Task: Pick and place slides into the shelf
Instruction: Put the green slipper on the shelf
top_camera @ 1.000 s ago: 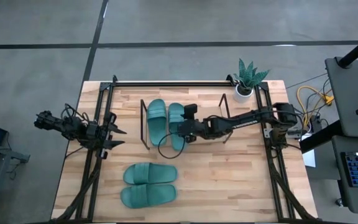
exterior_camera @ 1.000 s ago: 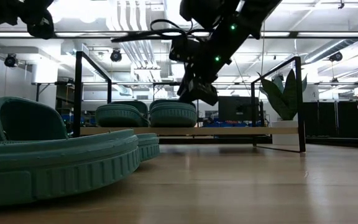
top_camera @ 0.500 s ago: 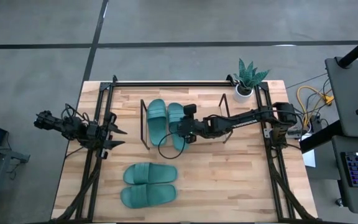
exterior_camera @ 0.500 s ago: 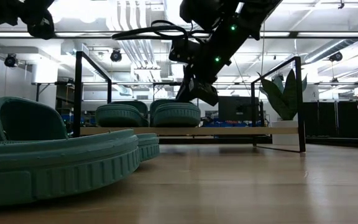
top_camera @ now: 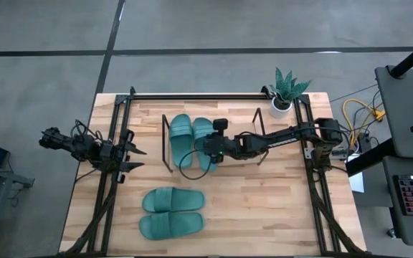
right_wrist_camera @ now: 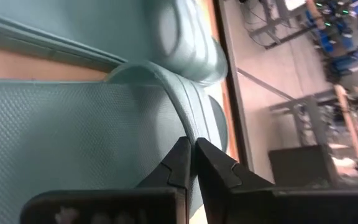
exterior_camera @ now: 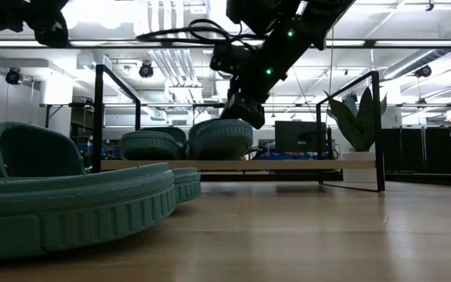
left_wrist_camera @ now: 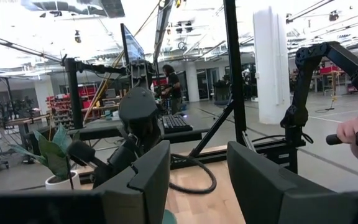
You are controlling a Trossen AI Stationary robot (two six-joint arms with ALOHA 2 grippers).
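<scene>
— Where did we see the right gripper [top_camera: 208,146]?
— Clenched, holding a slide by the strap edge, over the slides [top_camera: 191,137] on the shelf [top_camera: 168,147], at twelve o'clock.
— And the left gripper [top_camera: 136,158]?
— Parted, holding nothing, at nine o'clock.

All four slides are the same teal-green: two [top_camera: 181,137] [top_camera: 203,140] lie on the shelf [top_camera: 167,147], whose thin rods are black over a pale wood base, and two more [top_camera: 173,200] [top_camera: 171,226] lie on the table [top_camera: 264,208], a light wood top striped with darker and paler planks. In the right wrist view a slide's sole [right_wrist_camera: 73,149] shows a fine pebbled texture and its strap [right_wrist_camera: 179,106] a paler green edge. Both arms are dark, almost black, and the small plant [top_camera: 287,87] has green spiky leaves in a white pot.
</scene>
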